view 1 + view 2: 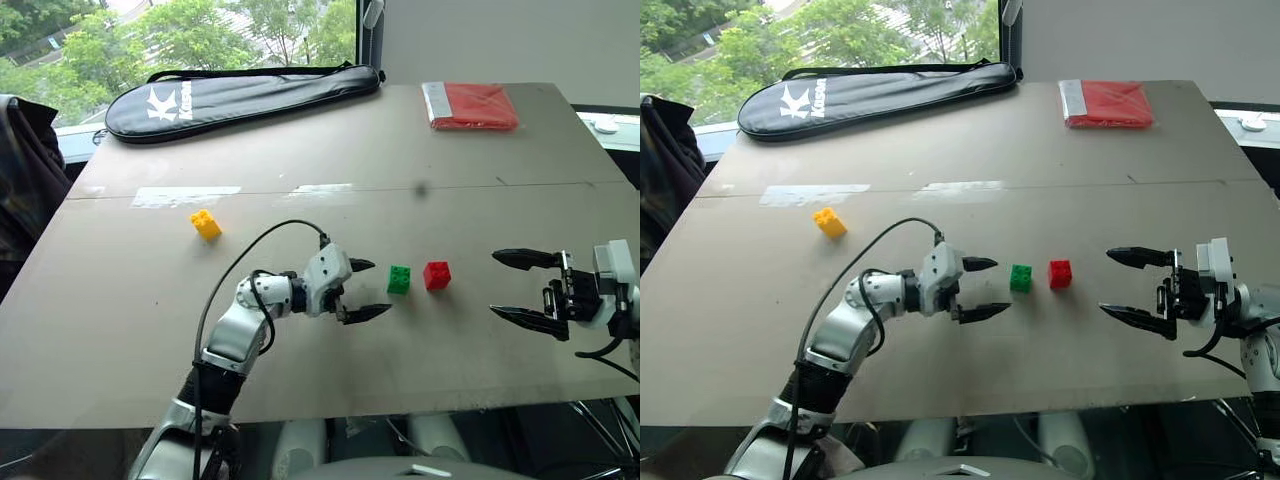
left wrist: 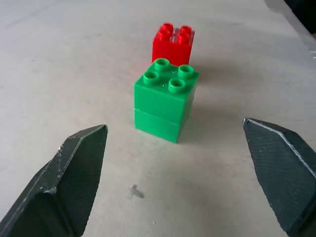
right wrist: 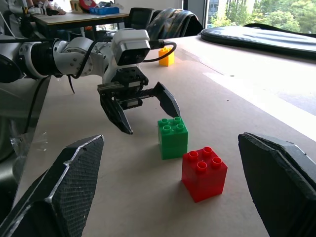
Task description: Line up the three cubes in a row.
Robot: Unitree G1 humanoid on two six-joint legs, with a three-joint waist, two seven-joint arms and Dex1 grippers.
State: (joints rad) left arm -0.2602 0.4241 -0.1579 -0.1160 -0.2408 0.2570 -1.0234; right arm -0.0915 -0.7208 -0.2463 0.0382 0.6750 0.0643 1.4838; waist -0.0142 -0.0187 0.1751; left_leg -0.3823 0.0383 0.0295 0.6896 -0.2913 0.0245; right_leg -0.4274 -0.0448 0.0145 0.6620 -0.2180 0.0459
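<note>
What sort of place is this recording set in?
Probably an office or lab workroom by a window: a plain board tabletop with trees outside behind it, a black racket bag lying at its far edge, and another table with clutter and a chair further off.

Green brick (image 2: 165, 101) right in front of my left pincer (image 1: 360, 289) is glossy smooth plastic, molded studs w/ a bit of shine on top. Red brick (image 2: 172, 43) behind it, same shiny plastic. Yellow one (image 1: 206, 224) off at about 10 o'clock looks like the same stuff, tho it's small from here. My finger pads (image 2: 71, 177) are matt black w/ a fine crosshatch texture, edges a bit scuffed. Tabletop (image 1: 330, 160) is matt, beige-grey, board-like, some smudges & glare patches. Racket bag (image 1: 240, 98) at 11 o'clock is black fabric w/ slight sheen. Red packet (image 1: 472, 105) at 1 o'clock looks like crinkly plastic film.
</note>
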